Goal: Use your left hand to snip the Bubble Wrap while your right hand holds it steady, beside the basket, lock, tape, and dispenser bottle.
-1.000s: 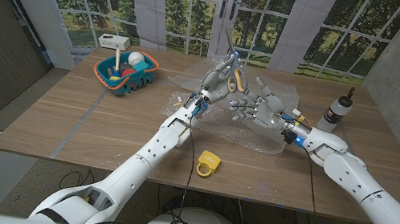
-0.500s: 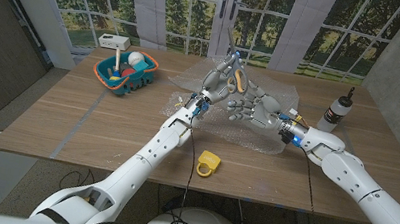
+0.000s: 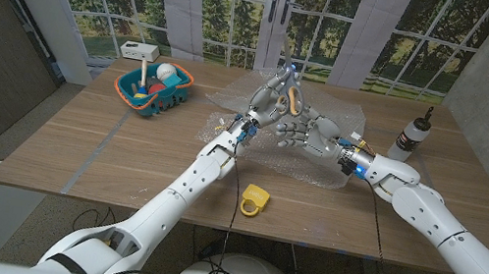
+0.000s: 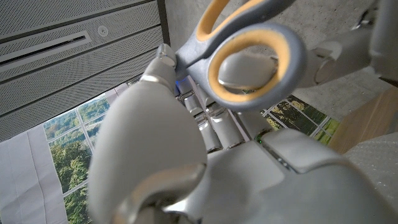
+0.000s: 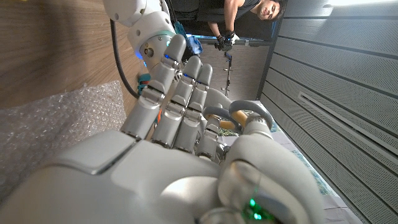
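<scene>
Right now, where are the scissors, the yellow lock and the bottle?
scissors (image 3: 284,88), head view, on the handles.
yellow lock (image 3: 255,200), head view, on its body.
bottle (image 3: 413,137), head view, on its side.

We see our left hand (image 4: 186,155) close up from the wrist, its pale grey palm and fingers taking up most of the frame. It holds scissors (image 4: 249,56) with grey handles lined in orange; a fingertip sits inside the round loop, and a second loop runs off past the edge. Beside the hand lies a corner of Bubble Wrap (image 4: 376,165) on the wooden table (image 4: 367,118). The blurred grey shape (image 4: 348,53) by the loop is perhaps our right hand.
</scene>
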Available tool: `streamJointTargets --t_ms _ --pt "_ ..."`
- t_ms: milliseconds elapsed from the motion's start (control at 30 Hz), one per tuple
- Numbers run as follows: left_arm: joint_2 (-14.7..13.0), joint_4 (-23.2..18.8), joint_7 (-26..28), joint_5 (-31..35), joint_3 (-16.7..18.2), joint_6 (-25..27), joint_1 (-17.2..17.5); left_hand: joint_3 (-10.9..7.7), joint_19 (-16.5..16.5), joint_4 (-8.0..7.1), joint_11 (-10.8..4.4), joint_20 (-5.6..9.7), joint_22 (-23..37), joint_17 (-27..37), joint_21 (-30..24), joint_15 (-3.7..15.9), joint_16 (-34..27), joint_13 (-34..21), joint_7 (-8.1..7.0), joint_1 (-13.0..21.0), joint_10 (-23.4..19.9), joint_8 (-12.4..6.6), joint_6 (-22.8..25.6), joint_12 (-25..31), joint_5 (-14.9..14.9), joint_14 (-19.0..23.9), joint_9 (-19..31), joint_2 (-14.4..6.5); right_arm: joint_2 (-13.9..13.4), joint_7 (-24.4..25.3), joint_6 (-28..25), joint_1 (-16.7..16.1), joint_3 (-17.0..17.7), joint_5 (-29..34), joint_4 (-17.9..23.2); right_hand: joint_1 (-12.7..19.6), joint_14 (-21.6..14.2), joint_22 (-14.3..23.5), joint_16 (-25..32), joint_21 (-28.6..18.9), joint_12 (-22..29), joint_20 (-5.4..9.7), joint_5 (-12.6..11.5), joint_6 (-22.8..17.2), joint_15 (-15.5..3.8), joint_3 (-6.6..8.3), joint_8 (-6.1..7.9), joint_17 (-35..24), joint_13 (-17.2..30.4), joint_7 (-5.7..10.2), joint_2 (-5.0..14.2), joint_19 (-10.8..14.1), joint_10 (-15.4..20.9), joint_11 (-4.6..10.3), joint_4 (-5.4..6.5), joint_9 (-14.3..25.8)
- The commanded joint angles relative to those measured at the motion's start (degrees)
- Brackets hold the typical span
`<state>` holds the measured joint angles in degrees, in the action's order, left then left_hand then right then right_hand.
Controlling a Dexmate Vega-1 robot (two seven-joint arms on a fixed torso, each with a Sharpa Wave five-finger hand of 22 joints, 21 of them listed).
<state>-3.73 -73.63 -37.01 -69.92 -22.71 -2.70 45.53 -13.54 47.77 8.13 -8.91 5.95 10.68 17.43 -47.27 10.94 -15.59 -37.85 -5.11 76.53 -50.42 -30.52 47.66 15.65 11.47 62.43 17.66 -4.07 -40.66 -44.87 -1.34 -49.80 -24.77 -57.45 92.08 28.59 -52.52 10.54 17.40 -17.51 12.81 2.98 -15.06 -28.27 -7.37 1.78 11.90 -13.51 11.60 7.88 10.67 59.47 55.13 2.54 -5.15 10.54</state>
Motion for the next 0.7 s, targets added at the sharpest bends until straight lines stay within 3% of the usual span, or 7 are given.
streamJointTargets --t_ms 33,200,367,433,533,700 --pt "0.18 0.79 0.29 1.78 -0.54 -2.33 -0.44 -0.27 -0.24 0.02 -0.08 3.15 -0.06 0.3 -0.47 2.77 -0.37 -0.2 -0.18 2.87 -0.43 -0.39 0.6 -0.12 0.2 0.38 0.1 -3.49 0.13 2.09 -1.22 -0.41 0.04 -0.91 0.37 1.62 -1.44 0.18 0.39 -0.27 0.6 0.75 0.06 -0.79 -2.69 1.06 0.26 -0.17 0.23 0.17 -0.34 1.09 1.41 -0.19 -0.46 0.09" --pt "0.42 1.83 -1.36 2.43 -0.94 -3.38 -0.74 -0.24 -0.46 0.09 -0.17 3.18 -0.07 0.42 -0.56 2.78 -0.42 -0.38 -0.06 2.9 -0.44 -0.52 0.83 -0.18 0.22 0.36 0.11 -3.34 0.34 1.72 -2.07 -0.56 -0.02 -1.85 -0.05 2.64 -4.45 0.21 1.12 -0.98 0.85 1.56 0.68 -2.15 -3.55 1.85 0.47 0.01 0.33 -0.47 -1.11 3.27 3.08 -0.26 -1.06 0.08" --pt "0.98 2.71 -2.16 2.28 -0.96 -3.72 -0.92 -0.16 -0.74 0.22 -0.44 3.19 -0.07 0.61 -0.73 2.78 -0.45 -0.69 -0.33 2.99 -0.26 -0.93 1.43 -0.32 0.31 0.19 0.3 -3.02 0.15 0.87 -2.32 -0.28 -0.17 -1.77 -0.18 3.05 -3.96 0.21 0.64 -0.77 0.32 1.39 1.02 -2.05 -3.11 2.02 0.23 0.15 0.6 0.37 -1.71 2.95 1.93 -0.66 -1.42 0.08" --pt "1.22 3.01 -2.44 2.21 -1.01 -3.72 -0.95 -0.16 -0.75 0.23 -0.47 3.19 -0.07 0.65 -0.79 2.77 -0.47 -0.75 -0.22 3.01 -0.27 -0.92 1.39 -0.33 0.34 0.18 0.28 -3.01 0.05 0.73 -2.27 -0.17 -0.24 -1.49 -0.15 3.11 -3.07 0.21 0.13 -0.5 0.02 1.18 1.28 -1.92 -1.81 2.13 0.05 0.17 0.8 0.77 -1.87 2.45 1.22 -1.09 -1.47 0.09" --pt "1.57 3.57 -2.95 2.18 -1.07 -3.81 -1.06 -0.15 -0.83 0.25 -0.62 3.19 -0.07 0.71 -0.87 2.77 -0.48 -0.87 -0.3 3.06 -0.35 -0.99 1.47 -0.32 0.38 0.13 0.31 -2.96 0.07 0.75 -2.42 -0.12 -0.21 -1.59 -0.16 3.16 -3.05 0.2 -0.03 -0.44 -0.11 1.08 1.53 -1.54 -1.98 1.94 -0.18 0.24 0.97 0.89 -2.67 2.43 0.85 -1.41 -1.72 0.09" --pt "2.16 4.97 -4.14 2.32 -1.1 -4.23 -1.51 -0.11 -1.0 0.28 -0.59 3.19 -0.07 0.86 -1.02 2.77 -0.55 -1.07 -0.48 3.14 -0.31 -1.15 1.75 -0.4 0.47 0.1 0.32 -2.88 0.1 0.43 -2.81 0.15 -0.37 -1.67 -0.15 4.83 -3.78 0.23 0.0 -0.29 0.44 1.35 1.76 -2.01 -3.16 2.43 -0.12 0.34 1.35 1.01 -3.27 2.32 2.18 -0.44 -2.83 0.11"
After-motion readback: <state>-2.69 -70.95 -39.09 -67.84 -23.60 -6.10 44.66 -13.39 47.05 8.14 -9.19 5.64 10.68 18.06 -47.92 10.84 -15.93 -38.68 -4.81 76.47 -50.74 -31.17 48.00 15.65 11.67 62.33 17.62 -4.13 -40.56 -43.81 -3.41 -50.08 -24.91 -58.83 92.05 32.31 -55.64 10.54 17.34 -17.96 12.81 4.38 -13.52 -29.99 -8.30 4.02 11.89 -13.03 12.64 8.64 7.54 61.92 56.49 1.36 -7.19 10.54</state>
